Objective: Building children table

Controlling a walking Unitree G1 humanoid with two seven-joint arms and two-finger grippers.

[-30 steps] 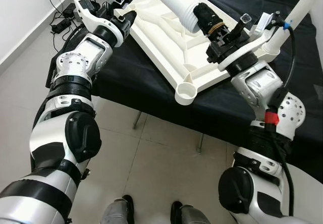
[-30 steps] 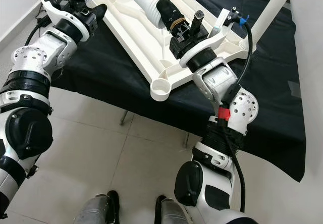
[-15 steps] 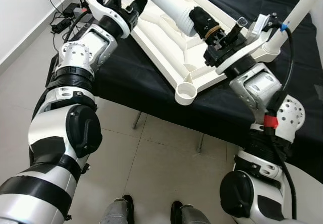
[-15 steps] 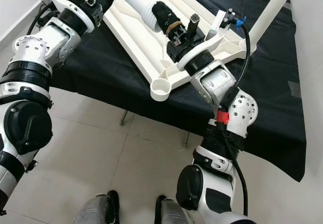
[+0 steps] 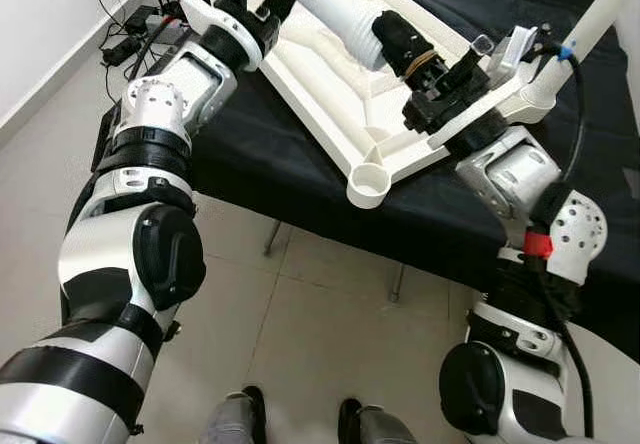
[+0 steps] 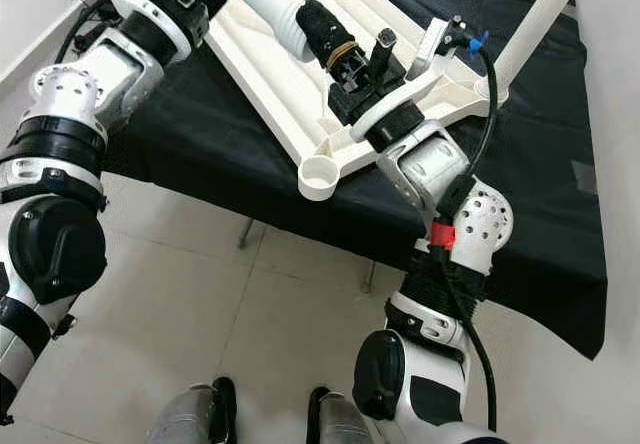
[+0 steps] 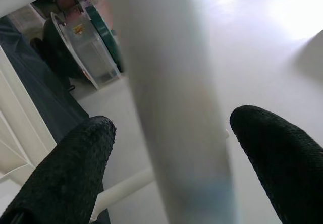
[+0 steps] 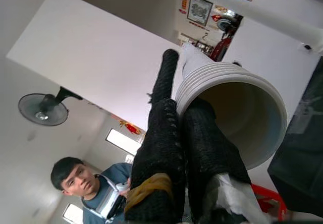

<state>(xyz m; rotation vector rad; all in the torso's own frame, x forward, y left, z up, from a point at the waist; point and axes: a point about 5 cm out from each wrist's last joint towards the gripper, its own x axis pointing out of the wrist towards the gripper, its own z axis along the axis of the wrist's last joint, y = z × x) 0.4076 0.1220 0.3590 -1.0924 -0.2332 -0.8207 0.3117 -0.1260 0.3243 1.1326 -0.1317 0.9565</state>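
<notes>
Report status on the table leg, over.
Right gripper pinching ribbed rim of table leg. Left gripper open, fingers straddling the leg's far end. Leg held above upturned tabletop. Corner socket unfilled.

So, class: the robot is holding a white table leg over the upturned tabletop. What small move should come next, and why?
Probably swing the leg upright toward a corner socket. The right gripper pinches its ribbed open end, the left gripper's fingers straddle the leg unclosed, and it is held tilted above the tabletop.

Glossy white plastic tabletop (image 5: 330,74) on matt black cloth (image 5: 250,174).
</notes>
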